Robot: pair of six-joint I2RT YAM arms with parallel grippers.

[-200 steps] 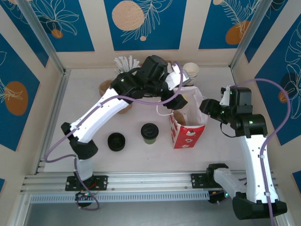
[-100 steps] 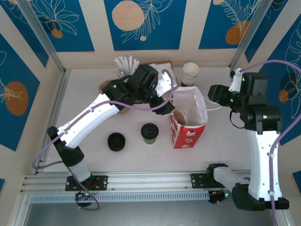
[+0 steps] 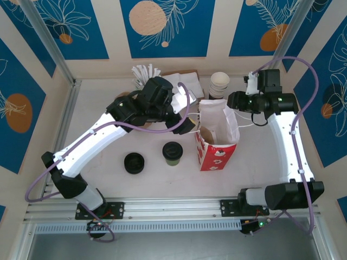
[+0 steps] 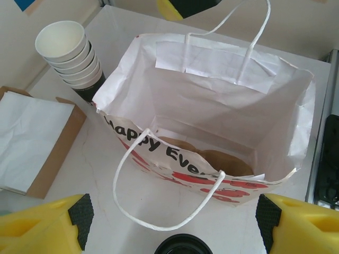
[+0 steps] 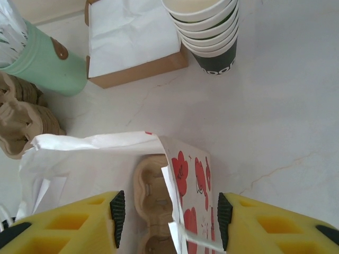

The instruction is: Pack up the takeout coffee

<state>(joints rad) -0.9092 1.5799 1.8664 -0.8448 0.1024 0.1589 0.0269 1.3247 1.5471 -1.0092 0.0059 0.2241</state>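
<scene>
One low black lid stack (image 3: 134,162) sits leftmost on the counter (image 3: 162,184). The single takeout coffee (image 3: 172,153) stands beside it, untouched, just left of the one red-and-white bag (image 3: 217,146). The left pincer (image 4: 174,219) has drawn back from the bag's mouth, jaws wide and empty, so the coffee looks like its next target. The right pincer (image 5: 168,211) has swung in behind the bag, jaws half-spread astride its wall, probably to steady it. One cup stack (image 3: 219,84) stands beyond.

Bag (image 4: 212,106): creased matt white paper, red print outside. Tray (image 5: 151,190) inside it: rough brown moulded pulp. Takeout coffee (image 3: 172,158): paper sides, black plastic lid (image 3: 172,149). Tabletop (image 5: 275,106): smooth, pale, faintly veined (stone-look, slight sheen). Far box (image 5: 137,69): plain brown cardboard, soft white paper (image 5: 132,26) inside.
</scene>
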